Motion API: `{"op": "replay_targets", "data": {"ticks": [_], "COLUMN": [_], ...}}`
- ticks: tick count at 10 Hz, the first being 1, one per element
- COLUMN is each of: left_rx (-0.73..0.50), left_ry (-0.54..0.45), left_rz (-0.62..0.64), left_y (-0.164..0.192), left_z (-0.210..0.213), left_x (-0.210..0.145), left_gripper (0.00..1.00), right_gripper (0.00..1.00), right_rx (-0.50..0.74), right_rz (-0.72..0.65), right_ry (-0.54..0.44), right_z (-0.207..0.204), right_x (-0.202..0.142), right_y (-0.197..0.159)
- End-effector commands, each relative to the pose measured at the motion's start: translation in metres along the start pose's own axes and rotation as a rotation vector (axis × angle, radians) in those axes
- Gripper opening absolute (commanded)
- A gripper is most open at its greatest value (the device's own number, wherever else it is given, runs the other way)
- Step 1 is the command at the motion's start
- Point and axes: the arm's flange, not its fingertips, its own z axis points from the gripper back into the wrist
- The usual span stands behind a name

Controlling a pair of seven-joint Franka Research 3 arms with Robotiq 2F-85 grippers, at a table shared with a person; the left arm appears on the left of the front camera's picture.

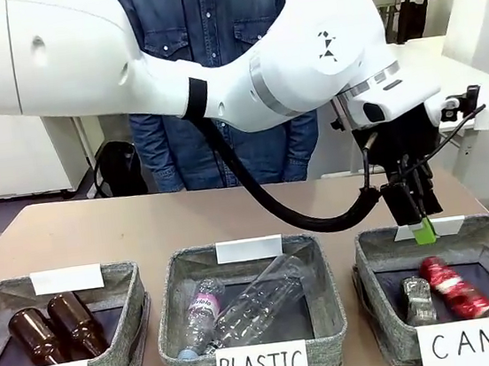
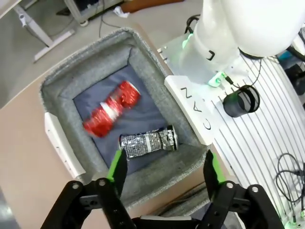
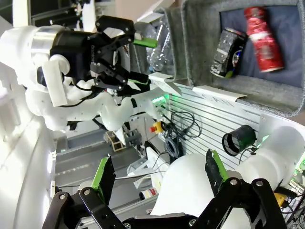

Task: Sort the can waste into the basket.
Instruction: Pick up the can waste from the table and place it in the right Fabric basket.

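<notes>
Inside the grey fabric basket lie 2 crumpled metal cans; both grippers' fingers released.

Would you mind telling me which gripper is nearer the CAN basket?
Left. The left gripper hangs open just above the basket, at its far rim. The right gripper, also open, sits well back on the robot's side.

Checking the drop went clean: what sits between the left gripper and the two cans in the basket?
Nothing. In the left wrist view the open left gripper hangs above the red can and dark can in the basket.
</notes>
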Motion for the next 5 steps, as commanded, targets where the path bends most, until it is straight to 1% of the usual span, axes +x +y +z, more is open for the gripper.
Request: {"op": "replay_targets", "data": {"ticks": [1, 4, 5], "left_rx": [0.020, 0.050, 0.032], "left_ry": [0.002, -0.019, -0.018], "left_rz": [-0.016, -0.001, 0.026], "left_y": [-0.003, -0.009, -0.012], "left_z": [0.005, 0.018, 0.025], "left_x": [0.005, -0.005, -0.010], "left_gripper": [1.00, 1.00, 1.00], "right_gripper": [1.00, 1.00, 1.00], "right_rx": [0.012, 0.012, 0.012], "right_rz": [-0.018, -0.018, -0.018], "right_ry": [-0.018, -0.018, -0.018], "right_z": [0.000, 0.000, 0.000], "right_x": [0.002, 0.002, 0.002], "right_y": [0.004, 0.004, 0.004]}}
